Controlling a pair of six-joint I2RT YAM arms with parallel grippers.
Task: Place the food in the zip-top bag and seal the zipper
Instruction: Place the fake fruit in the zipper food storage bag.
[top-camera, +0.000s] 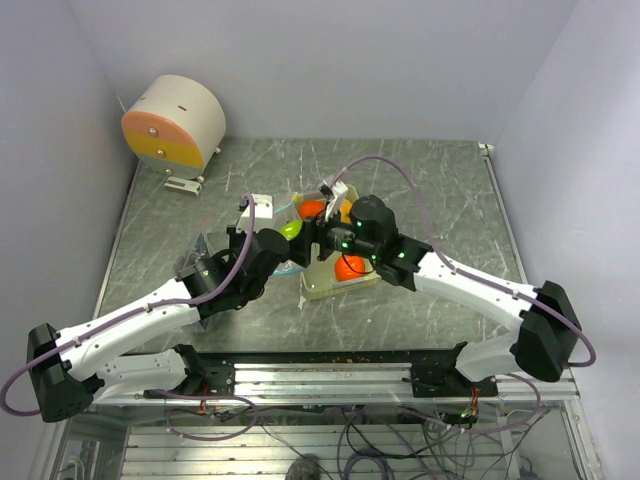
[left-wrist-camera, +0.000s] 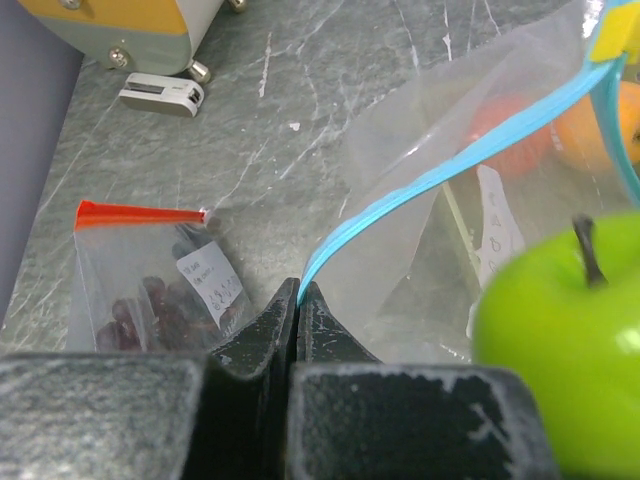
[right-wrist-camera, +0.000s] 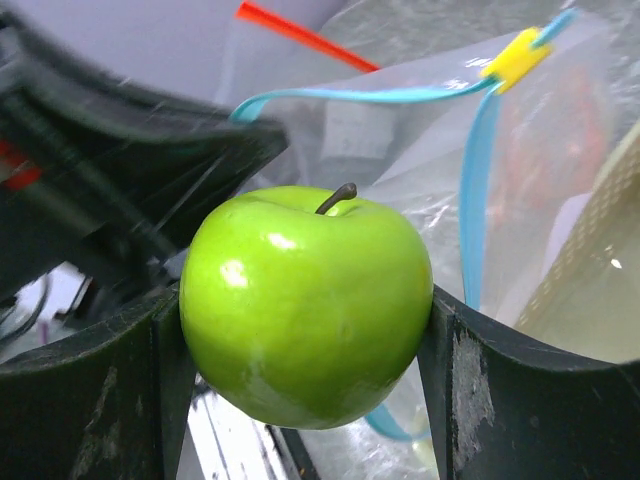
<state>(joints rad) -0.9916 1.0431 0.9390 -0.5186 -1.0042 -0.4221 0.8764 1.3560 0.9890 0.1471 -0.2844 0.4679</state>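
Grip on the left looks firm: my left gripper (left-wrist-camera: 298, 292) is pinched fully closed on the teal zipper (left-wrist-camera: 450, 165), holding 1 side of the zip-top bag (left-wrist-camera: 420, 230) up so its mouth stands open. The yellow slider (left-wrist-camera: 610, 35) sits at the far end of the strip. My right gripper (right-wrist-camera: 306, 310) has its 2 fingers spread wide around a green apple (right-wrist-camera: 300, 260), which fills the gap between them and is held clear of the table (left-wrist-camera: 300, 100). The apple is right at the bag's mouth, with the teal strip looping behind and below it; I cannot tell whether it has crossed the rim. Through the clear plastic I see 2 orange fruits (left-wrist-camera: 515, 130), blurred. From above, a pale basket (top-camera: 318, 292) shows beneath the right wrist. To the left of the held bag, a small bag (left-wrist-camera: 150, 290) with a red strip lies flat on the table, dark grapes (left-wrist-camera: 165, 310) inside it.
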